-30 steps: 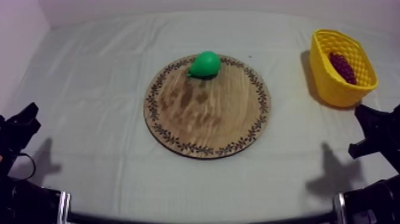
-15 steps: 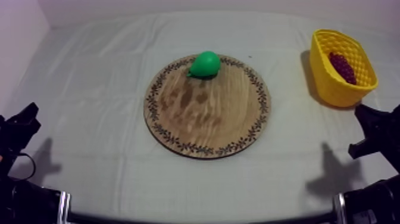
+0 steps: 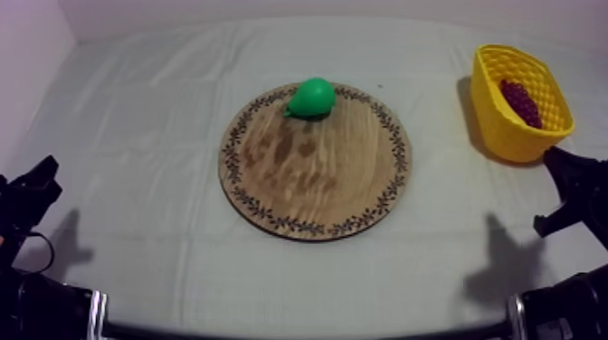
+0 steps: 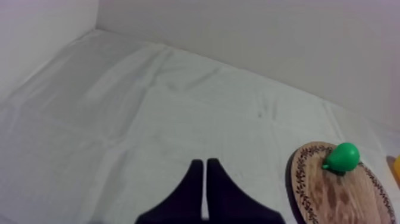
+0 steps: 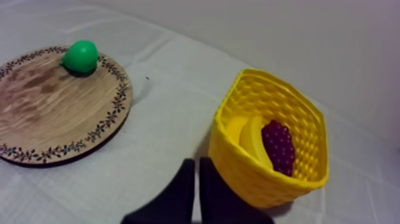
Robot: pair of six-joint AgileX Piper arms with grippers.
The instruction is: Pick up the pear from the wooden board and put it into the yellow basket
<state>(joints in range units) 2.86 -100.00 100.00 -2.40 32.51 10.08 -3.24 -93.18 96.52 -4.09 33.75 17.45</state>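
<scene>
Only the right arm (image 3: 579, 194) has shifted, and only a touch, low at the right edge of the table (image 3: 136, 136); the pear, the board and the basket lie as they did.

From above, the pear (image 3: 313, 97) sits at the far edge of the board (image 3: 317, 181), which lies in the middle of the table. The basket (image 3: 503, 136) stands near the table's far right corner with grapes (image 3: 520, 101) in it. The left arm (image 3: 27, 194) waits low at the left edge, well apart from the board.

From the left wrist, the left gripper (image 4: 204, 164) has its fingers pressed together on nothing, over bare table, with the pear well off on the board.

From the right wrist, the right gripper (image 5: 196, 162) is likewise clenched and empty, just beside the basket's near wall. A banana (image 5: 249, 138) lies next to the grapes inside.

By my reckoning nothing of the job is done yet. The reach, the grasp, the carry across and the drop into the basket all remain.
</scene>
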